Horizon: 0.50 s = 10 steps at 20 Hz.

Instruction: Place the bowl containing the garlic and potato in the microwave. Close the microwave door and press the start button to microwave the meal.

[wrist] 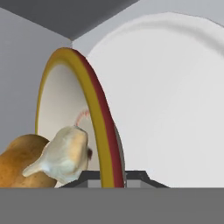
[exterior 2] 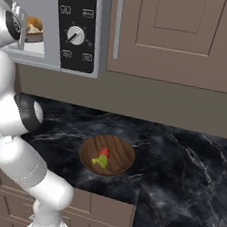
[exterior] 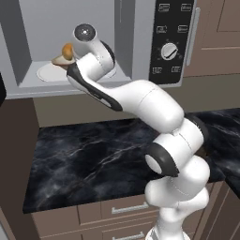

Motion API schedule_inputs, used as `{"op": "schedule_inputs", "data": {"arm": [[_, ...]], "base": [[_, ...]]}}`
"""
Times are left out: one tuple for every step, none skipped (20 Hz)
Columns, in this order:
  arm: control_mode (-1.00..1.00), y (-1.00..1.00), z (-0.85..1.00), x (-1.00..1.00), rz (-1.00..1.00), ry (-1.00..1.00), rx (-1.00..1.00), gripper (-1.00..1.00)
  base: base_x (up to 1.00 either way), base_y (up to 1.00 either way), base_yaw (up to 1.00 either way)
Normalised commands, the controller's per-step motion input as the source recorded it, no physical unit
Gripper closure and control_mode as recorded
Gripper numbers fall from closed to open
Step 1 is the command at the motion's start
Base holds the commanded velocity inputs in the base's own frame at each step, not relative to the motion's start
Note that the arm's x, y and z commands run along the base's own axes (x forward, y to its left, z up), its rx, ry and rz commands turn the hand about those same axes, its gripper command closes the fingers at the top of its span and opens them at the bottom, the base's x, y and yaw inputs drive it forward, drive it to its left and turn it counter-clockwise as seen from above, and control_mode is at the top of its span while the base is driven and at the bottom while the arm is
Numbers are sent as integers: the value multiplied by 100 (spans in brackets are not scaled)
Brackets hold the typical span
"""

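Gripping: the gripper (wrist: 113,177) has its two dark fingers clamped on the rim of the bowl (wrist: 65,109), one finger on each side of the rim's edge.
Bowl: held inside the open microwave (exterior: 124,28), over the near part of the white turntable (exterior: 44,72); seen edge-on from the hand, its yellow and red rim stands upright in that view, with the cream inside to the left.
Potato: the potato (wrist: 19,159) sits in the bowl, orange-brown, against the garlic (wrist: 65,155).
Garlic: pale lump in the bowl, touching the potato, close beside the clamped rim.
Microwave: cavity open; black panel with the white dial (exterior: 169,51) at its right edge.
Arm: reaches from the base up over the black marble counter (exterior: 93,154) into the cavity.
Counter: a dark wooden bowl (exterior 2: 107,155) with red and green food rests near the counter's front edge.
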Motion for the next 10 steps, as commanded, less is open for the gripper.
{"op": "schedule_inputs", "data": {"arm": [[-100,24,0,32,0,0,0,100],[-100,24,0,30,0,0,0,100],[-100,24,0,26,0,0,0,100],[-100,26,0,25,0,0,0,100],[-100,26,0,23,0,0,0,100],[-100,26,0,22,0,0,0,-100],[-100,24,0,20,0,0,0,-100],[-100,23,0,18,0,0,0,-100],[-100,24,0,12,-1,0,0,-100],[-100,24,0,9,-1,0,0,-100]], "base": [[0,0,0],[0,0,0],[0,0,0],[0,0,0],[0,0,0],[0,0,0],[0,0,0],[0,0,0],[0,0,0],[0,0,0]]}}
